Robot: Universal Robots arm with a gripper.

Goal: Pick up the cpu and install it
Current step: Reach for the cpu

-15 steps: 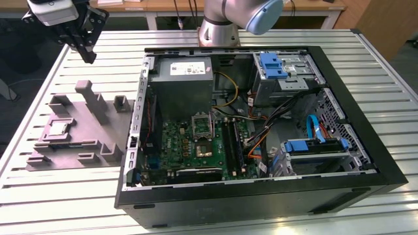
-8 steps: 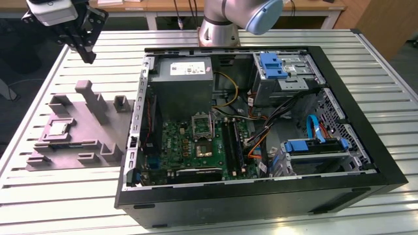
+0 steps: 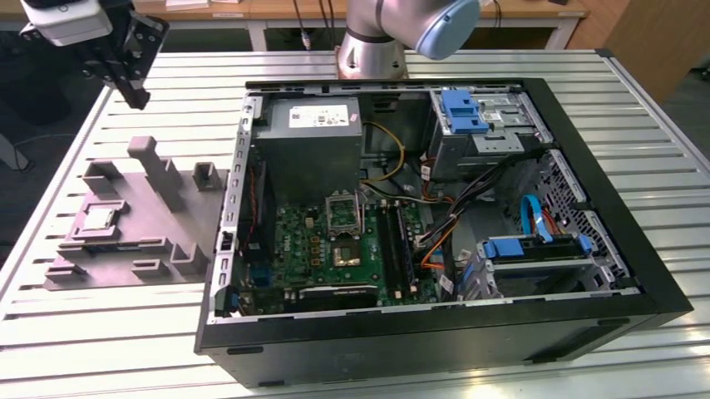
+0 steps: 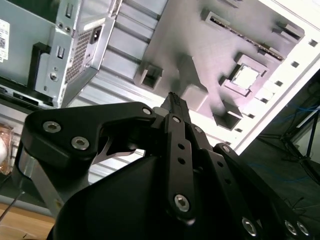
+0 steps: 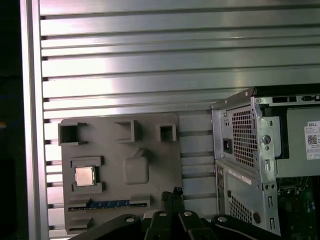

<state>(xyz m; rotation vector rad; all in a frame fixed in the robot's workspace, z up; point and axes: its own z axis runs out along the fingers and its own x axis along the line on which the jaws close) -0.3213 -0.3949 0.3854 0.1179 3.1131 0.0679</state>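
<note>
While hanging over the far end of the slatted metal table [image 3: 111,332] at the exterior view's left, carrying the gripper [image 3: 138,100] with fingers [image 3: 131,83] pressed together, gripping nothing. Leaving the cpu [image 3: 98,218] lying flat in a square recess of the grey moulded tray [image 3: 122,258], well apart from the gripper and just beside the black computer case [image 3: 621,208] on that same left side. Showing a white label [image 3: 322,116] on the grey power supply [image 3: 305,154] inside, its writing too small for reading; wooden desk [image 3: 266,10] standing beyond.

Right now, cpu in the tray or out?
In. The cpu lies flat in its square pocket on the tray in both wrist views; the tool is apart from it.
</note>
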